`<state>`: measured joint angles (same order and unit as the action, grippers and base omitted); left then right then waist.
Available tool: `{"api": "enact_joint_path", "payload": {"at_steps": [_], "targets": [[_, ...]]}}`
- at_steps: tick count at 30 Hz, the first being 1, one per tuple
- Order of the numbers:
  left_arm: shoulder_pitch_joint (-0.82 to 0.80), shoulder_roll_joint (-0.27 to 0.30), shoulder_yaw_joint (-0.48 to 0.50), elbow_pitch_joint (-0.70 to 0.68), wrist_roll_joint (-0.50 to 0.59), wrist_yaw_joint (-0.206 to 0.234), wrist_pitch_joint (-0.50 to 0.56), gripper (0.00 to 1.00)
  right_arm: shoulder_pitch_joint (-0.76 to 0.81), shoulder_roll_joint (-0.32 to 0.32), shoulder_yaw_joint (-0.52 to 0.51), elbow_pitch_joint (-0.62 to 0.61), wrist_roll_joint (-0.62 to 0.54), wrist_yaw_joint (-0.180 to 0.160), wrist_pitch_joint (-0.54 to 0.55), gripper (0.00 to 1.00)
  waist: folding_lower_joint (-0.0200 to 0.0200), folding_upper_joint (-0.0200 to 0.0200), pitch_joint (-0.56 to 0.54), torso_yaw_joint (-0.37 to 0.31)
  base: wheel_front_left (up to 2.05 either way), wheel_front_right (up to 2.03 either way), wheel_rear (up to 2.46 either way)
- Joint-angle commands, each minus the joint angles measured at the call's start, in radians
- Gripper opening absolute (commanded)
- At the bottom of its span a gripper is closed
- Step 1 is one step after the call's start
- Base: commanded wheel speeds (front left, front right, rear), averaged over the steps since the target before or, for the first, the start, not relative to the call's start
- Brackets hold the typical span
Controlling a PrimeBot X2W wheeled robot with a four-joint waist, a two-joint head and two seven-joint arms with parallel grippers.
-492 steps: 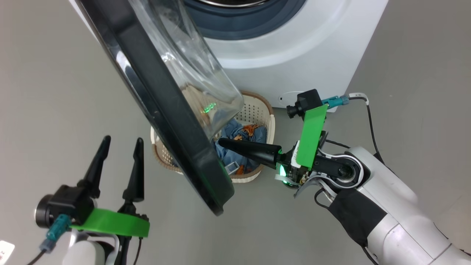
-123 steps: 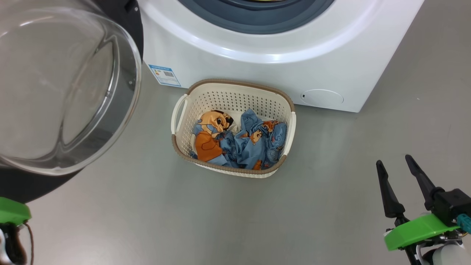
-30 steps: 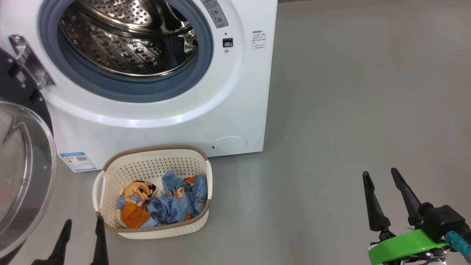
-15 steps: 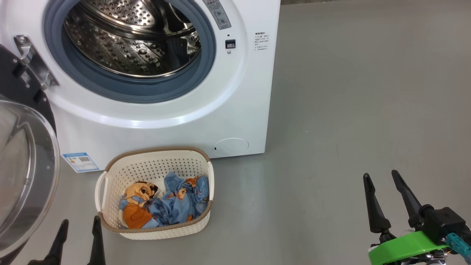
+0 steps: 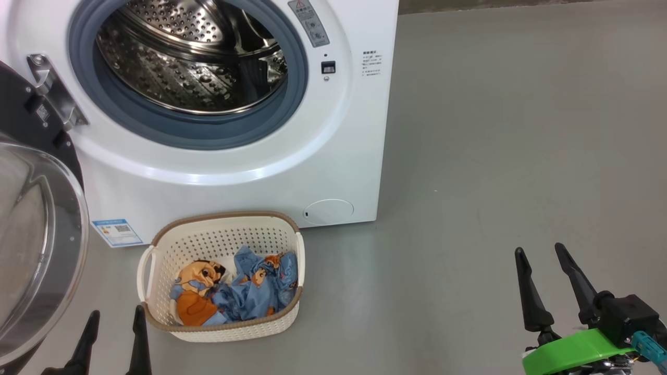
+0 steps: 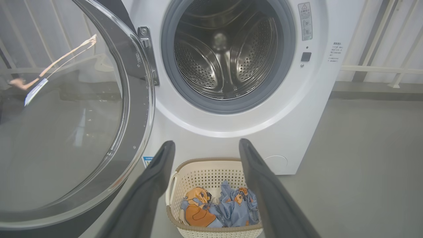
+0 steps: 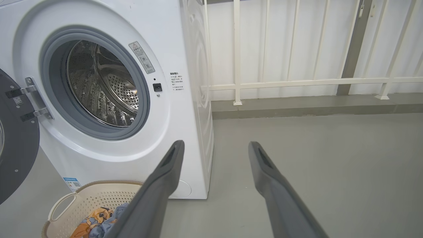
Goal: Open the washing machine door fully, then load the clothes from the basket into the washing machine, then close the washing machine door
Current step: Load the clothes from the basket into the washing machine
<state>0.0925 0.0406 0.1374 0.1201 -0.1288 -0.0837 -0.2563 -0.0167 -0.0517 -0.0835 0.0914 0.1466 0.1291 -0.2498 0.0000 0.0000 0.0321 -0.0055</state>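
The white washing machine stands with its steel drum exposed. Its door is swung wide to the left on the metal hinge. On the floor before the machine sits the cream basket, holding the crumpled light-blue clothes. My left gripper is open and empty, just left of the basket. My right gripper is open and empty, far right of the basket over bare floor.
Grey floor spreads to the right of the machine. A white railing on a low kerb runs behind. A blue label sticker and a round filter cap sit low on the machine's front.
The camera has shifted slightly, so machine and basket sit a little further right and lower. Both grippers stay open and empty at the bottom corners.
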Motion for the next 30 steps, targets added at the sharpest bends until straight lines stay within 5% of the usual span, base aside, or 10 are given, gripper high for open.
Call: {"api": "enact_joint_path", "payload": {"at_steps": [1,30], "targets": [[-0.022,0.01,0.03,-0.025,-0.003,0.001,-0.006,1.0,0.001,-0.002,0.018,-0.024,-0.01,0.002,-0.012,1.0,0.0,0.0,0.001,0.002,0.0,0.0,0.0],[-0.043,0.01,0.034,-0.006,-0.021,-0.006,-0.006,1.0,-0.005,0.0,0.009,-0.02,-0.002,0.002,-0.012,1.0,0.0,0.0,0.016,0.018,0.13,-0.13,0.0]]}}
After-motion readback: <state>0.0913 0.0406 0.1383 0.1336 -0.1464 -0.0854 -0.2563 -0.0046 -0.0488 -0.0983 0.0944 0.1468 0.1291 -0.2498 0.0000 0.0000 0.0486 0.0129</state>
